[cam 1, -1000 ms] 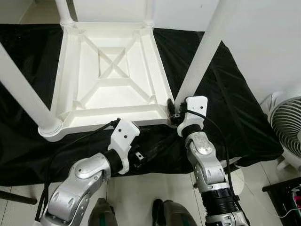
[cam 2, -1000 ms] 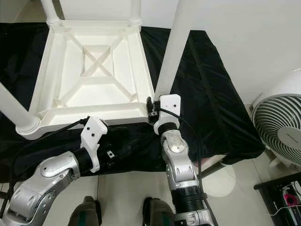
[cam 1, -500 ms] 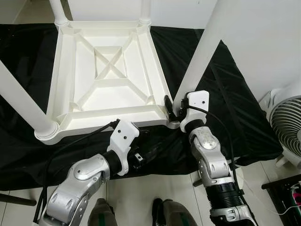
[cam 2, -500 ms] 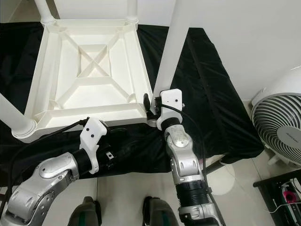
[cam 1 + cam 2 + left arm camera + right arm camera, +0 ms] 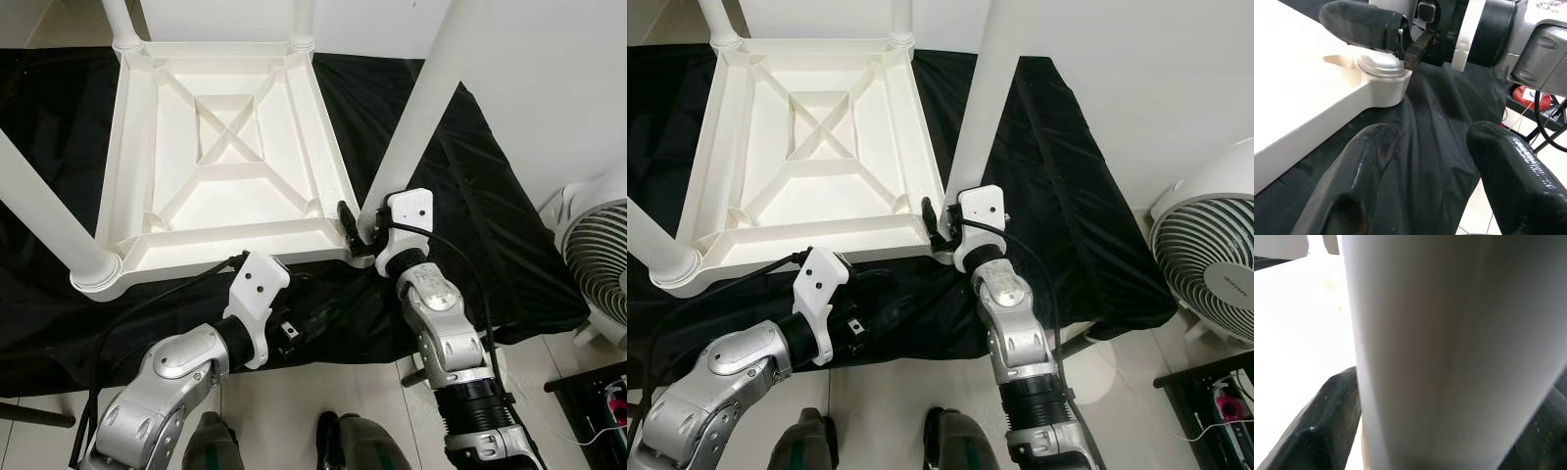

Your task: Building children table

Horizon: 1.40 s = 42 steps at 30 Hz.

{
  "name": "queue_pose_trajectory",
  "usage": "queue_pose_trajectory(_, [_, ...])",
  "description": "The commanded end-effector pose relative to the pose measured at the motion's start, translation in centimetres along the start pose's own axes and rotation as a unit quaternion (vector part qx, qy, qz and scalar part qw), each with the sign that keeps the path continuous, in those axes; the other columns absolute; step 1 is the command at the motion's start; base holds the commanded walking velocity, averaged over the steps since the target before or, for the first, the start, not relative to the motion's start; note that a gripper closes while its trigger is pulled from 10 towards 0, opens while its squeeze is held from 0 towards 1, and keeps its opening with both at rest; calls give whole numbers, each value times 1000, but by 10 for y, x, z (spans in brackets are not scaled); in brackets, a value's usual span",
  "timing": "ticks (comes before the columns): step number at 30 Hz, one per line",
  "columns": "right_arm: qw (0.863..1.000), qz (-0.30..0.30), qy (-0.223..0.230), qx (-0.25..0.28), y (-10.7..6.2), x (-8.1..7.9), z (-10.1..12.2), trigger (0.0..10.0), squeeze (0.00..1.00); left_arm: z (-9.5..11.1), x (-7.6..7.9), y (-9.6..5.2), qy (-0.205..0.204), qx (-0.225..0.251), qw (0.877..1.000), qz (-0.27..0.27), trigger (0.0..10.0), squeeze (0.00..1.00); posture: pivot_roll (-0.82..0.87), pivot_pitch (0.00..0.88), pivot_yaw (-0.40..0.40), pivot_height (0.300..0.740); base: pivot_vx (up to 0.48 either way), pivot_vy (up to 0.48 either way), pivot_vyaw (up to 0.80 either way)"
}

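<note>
A white children table [image 5: 235, 243] lies upside down on a black cloth [image 5: 470, 225], its ribbed underside facing up. Its near-right leg [image 5: 421, 108] rises from the corner socket [image 5: 1383, 68]. My right gripper [image 5: 361, 230] is shut on this leg just above the socket; the leg [image 5: 1449, 342] sits between its fingers [image 5: 1322, 421]. My left gripper [image 5: 1435, 161] is open and holds nothing. It hovers over the cloth just in front of the table's near edge, left of the right gripper.
Another leg [image 5: 49, 206] stands at the near-left corner, and two more [image 5: 122, 24] at the far corners. A white fan [image 5: 598, 264] stands on the floor at the right. A white wall runs behind and along the right side.
The right gripper has turned slightly but stayed almost in place. The view has shifted a little. The left gripper has barely moved.
</note>
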State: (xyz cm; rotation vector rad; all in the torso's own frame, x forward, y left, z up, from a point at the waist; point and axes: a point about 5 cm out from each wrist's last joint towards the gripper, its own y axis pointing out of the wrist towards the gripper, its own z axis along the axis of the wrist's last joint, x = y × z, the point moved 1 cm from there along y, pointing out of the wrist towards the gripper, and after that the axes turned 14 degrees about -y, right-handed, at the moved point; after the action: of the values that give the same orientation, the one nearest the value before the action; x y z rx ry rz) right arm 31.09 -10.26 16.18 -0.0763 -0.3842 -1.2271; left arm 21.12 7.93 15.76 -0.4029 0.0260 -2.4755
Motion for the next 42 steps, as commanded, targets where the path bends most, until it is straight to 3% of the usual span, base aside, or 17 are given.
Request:
queue_pose_trajectory(1, [1000, 23, 2, 11, -4, 5, 1, 10000, 0, 1, 2, 0, -3, 2, 1000, 11, 10000, 0, 76, 158, -45, 740, 0, 0, 0])
queue_pose_trajectory(5, [998, 55, 1, 19, -6, 13, 2, 10000, 0, 1, 3, 0, -2, -1, 1000, 2, 10000, 0, 76, 158, -45, 740, 0, 0, 0])
queue_pose_trajectory(6, [996, 87, -9, 24, -7, 20, 1, 10000, 0, -1, 3, -2, 0, -6, 1000, 0, 10000, 0, 64, 157, -38, 740, 0, 0, 0])
queue_pose_trajectory(8, [996, 87, -9, 24, -7, 20, 1, 10000, 0, -1, 3, -2, 0, -6, 1000, 0, 10000, 0, 64, 157, -38, 740, 0, 0, 0])
queue_pose_trajectory(11, [989, 141, -32, 27, -9, 32, -1, 10000, 0, -1, 2, -6, 2, -11, 1000, -3, 10000, 0, 54, 154, -32, 740, 0, 0, 0])
queue_pose_trajectory(13, [989, 141, -32, 27, -9, 32, -1, 10000, 0, -1, 2, -6, 2, -11, 1000, -3, 10000, 0, 54, 154, -32, 740, 0, 0, 0])
queue_pose_trajectory(18, [970, 229, -54, 58, -7, 44, 4, 10000, 0, 3, -1, -17, 8, -15, 1000, -3, 10000, 0, 59, 168, -31, 740, 0, 0, 0])
queue_pose_trajectory(22, [965, 249, -54, 66, -1, 43, 6, 10000, 0, 9, -7, -20, 15, -13, 1000, 6, 10000, 0, 62, 181, -31, 740, 0, 0, 0])
queue_pose_trajectory(23, [961, 260, -57, 70, 0, 43, 6, 5451, 0, 10, -8, -20, 18, -13, 1000, 6, 10000, 0, 61, 177, -29, 740, 0, 0, 0])
queue_pose_trajectory(24, [959, 267, -53, 74, 2, 42, 6, 0, 0, 11, -10, -20, 19, -13, 1000, 11, 10000, 0, 63, 196, -29, 740, 0, 0, 0])
queue_pose_trajectory(29, [956, 278, -51, 76, 4, 41, 6, 0, 0, 12, -11, -20, 21, -11, 1000, 13, 10000, 0, 59, 188, -31, 740, 0, 0, 0])
queue_pose_trajectory(35, [954, 294, -44, 46, -3, 42, -12, 0, 0, 12, -7, -17, 16, -5, 1000, 17, 10000, 0, 61, 203, -38, 740, 0, 0, 0])
queue_pose_trajectory(38, [958, 282, -44, 34, -5, 44, -18, 0, 0, 12, -7, -17, 15, -6, 1000, 18, 10000, 0, 58, 201, -38, 740, 0, 0, 0])
queue_pose_trajectory(42, [979, 198, -51, 10, -2, 49, -23, 0, 0, 14, -8, -14, 18, -5, 1000, 19, 10000, 0, 59, 198, -50, 740, 0, 0, 0])
